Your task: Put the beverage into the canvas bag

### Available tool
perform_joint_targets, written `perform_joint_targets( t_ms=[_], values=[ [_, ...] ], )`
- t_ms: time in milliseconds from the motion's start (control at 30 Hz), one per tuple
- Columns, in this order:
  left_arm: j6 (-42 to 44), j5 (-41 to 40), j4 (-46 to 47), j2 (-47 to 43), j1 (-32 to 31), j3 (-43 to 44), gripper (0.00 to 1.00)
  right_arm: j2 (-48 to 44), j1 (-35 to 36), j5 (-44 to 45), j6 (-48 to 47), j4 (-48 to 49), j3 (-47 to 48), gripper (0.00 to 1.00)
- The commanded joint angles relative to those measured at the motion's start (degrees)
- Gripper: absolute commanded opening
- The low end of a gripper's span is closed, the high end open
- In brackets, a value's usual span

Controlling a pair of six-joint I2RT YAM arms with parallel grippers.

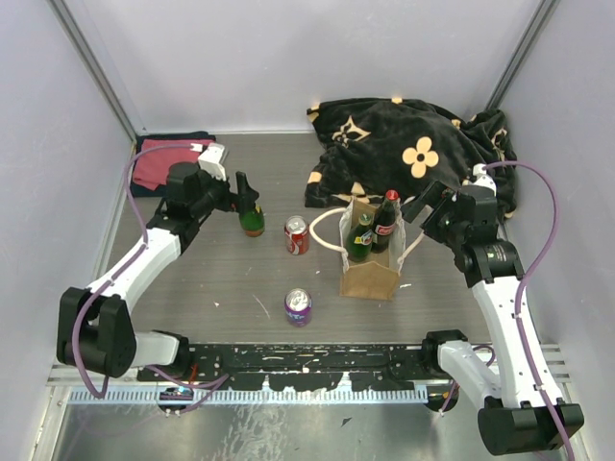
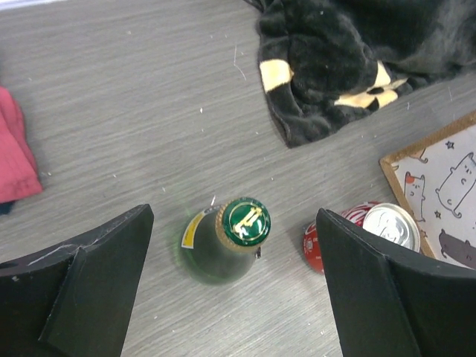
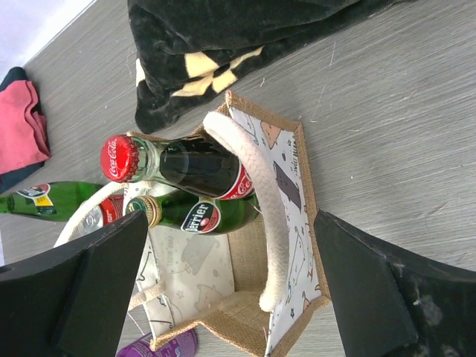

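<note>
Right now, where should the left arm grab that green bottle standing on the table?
Probably by the neck, from the side: the green bottle stands upright, its cap centred in the open left gripper, while the red can crowds its body on one side.

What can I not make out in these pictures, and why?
- Top external: the print on the purple can is too small to read.
- Top external: the floor of the canvas bag is hidden by its walls and the bottles inside.
- Left wrist: the label of the green bottle is mostly hidden by its cap, seen from above.

Upright green bottle; upright canvas bag
</note>
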Motion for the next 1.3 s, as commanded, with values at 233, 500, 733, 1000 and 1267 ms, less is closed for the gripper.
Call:
perform_joint_targets(
  t_ms=[233,500,733,1000,1267],
  values=[
    [-1.22,1.04,12.24,3.90,-0.92,-6.77,0.94,-1.06,-0.21,0.62,0.53,1.97,0.64,1.00],
    [1.52,-1.24,17.26,8.73,-1.58,-6.96,0.75,-1.40,-0.14,0.47,1.27,2.38,-0.35,1.00],
    [1.19,-1.62,18.80,9.70,-1.63,-6.78,0.19,-1.72,-0.17,0.54,1.79,2.42,-0.60,1.00],
    [-0.15,1.54,9.83,2.96,-1.86,0.05,0.00,-1.81,-0.13,0.20,2.30,2.25,0.12,1.00],
    [-0.24,7.55,-2.55,-2.30,-6.64,16.14,0.00,-2.53,-0.19,0.36,2.60,1.89,0.13,1.00]
  ],
)
